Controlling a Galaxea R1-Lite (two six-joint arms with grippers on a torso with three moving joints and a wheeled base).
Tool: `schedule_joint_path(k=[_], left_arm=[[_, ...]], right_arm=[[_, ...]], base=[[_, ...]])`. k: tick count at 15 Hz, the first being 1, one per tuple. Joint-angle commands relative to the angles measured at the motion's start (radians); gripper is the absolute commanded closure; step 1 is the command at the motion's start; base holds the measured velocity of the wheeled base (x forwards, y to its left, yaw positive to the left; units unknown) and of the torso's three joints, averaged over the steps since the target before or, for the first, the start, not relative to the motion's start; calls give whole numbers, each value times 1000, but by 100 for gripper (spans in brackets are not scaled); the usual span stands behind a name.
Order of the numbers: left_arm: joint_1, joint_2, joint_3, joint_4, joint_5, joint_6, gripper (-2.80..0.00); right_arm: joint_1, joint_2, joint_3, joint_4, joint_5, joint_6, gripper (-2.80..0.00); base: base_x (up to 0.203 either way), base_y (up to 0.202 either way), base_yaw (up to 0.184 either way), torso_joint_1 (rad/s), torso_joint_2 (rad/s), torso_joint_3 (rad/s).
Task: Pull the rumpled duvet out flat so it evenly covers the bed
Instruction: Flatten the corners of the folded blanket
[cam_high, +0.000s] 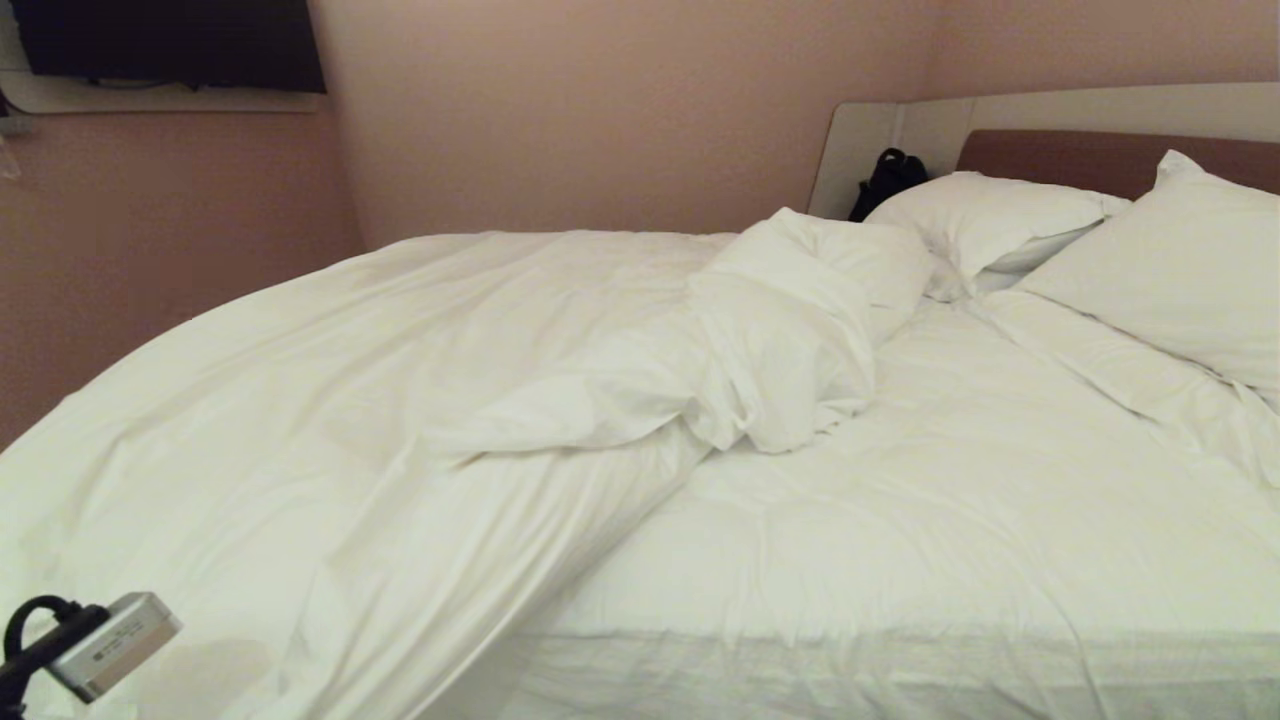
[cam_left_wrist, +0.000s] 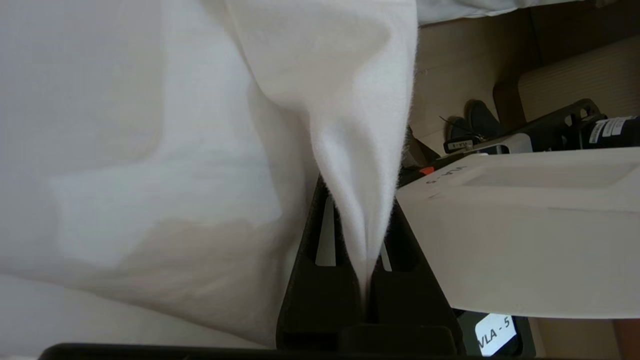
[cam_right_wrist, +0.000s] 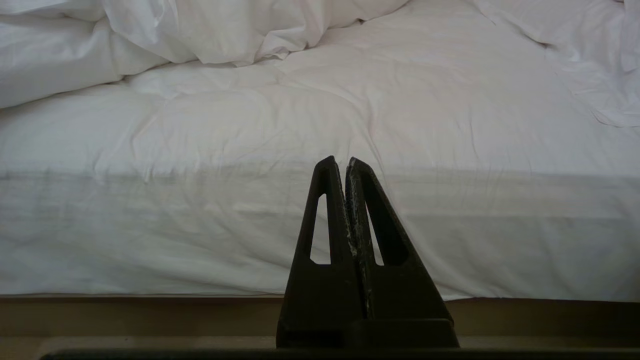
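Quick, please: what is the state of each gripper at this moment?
Left gripper: closed on a pinched fold of the duvet.
Right gripper: closed, holding nothing, in front of the bed.

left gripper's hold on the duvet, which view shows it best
The left wrist view: the left gripper is shut on a fold of the duvet. The head view shows only the wrist camera; the right wrist view shows neither.
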Motion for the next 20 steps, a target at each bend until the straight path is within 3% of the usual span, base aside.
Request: schedule_joint_path(k=[1,2,3,10,12,15,18,20], left_arm=[[0,-25,16,3,-5,-1,0],[0,-36,20,2,-5,-1,0],[0,-44,21,4,-5,-1,-280],[1,-82,15,-2,7,-11,-280],[19,-85,-30,-4,23,-60,-280],[57,-59,-90,-101,212,-183,-280],[90,72,-94,-326,540,-224,-280],[170,150,-95,-439,619,-235,-280]], right_arm=[[0,0,0,0,0,0,0],[0,0,0,0,0,0,0],[0,0,0,0,0,0,0],[0,0,0,0,0,0,0],[0,0,0,0,1,0,0],[0,0,0,0,0,0,0],[0,0,0,0,0,0,0],[0,0,0,0,1,0,0]], base=[[0,0,0,0,0,0],[0,0,0,0,0,0],[0,0,0,0,0,0],[0,0,0,0,0,0],[0,0,0,0,0,0],[0,0,0,0,0,0],[0,0,0,0,0,0],[0,0,0,0,0,0]])
